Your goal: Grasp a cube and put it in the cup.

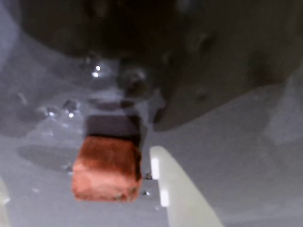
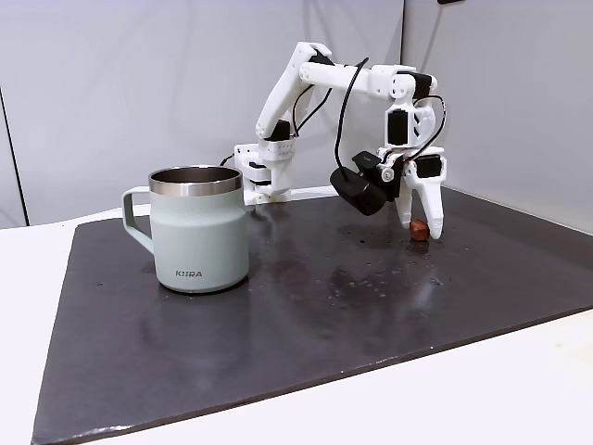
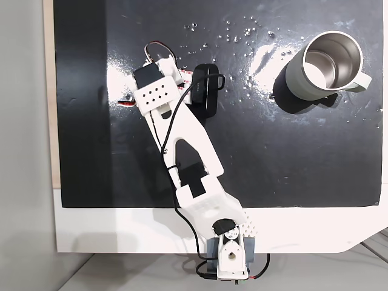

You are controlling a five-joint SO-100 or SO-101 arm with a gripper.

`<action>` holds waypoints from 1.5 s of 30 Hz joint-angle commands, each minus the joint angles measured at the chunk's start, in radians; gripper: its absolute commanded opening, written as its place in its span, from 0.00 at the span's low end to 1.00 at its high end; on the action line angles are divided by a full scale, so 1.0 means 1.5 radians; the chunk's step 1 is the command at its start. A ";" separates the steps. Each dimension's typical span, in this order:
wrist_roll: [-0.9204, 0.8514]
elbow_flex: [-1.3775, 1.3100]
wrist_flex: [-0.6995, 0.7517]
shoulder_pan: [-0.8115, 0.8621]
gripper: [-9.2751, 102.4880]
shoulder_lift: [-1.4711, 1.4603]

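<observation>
The cube [image 1: 108,169] is a small reddish-brown block lying on the dark mat, seen close up in the wrist view. My gripper [image 1: 80,175] is open and lowered around it. One white finger [image 1: 177,194] stands just right of the cube, and the other shows at the left frame edge with a gap to the cube. In a fixed view the cube [image 2: 420,228] sits between the two white fingers of the gripper [image 2: 422,232] at the mat's far right. The cup [image 2: 199,232], a pale green mug with a steel rim, stands upright far to the left, also seen from above [image 3: 332,60].
A black glossy mat [image 2: 371,306] covers the white table [image 2: 519,389]. The arm's base [image 3: 227,248] sits at the table edge. The black wrist camera [image 2: 359,190] hangs beside the gripper. Bare mat lies between the gripper and the cup.
</observation>
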 commanded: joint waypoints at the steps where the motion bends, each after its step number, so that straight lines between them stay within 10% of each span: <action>1: 0.005 -0.038 0.007 0.007 0.38 0.002; 45: -0.029 -0.029 0.011 0.006 0.10 0.108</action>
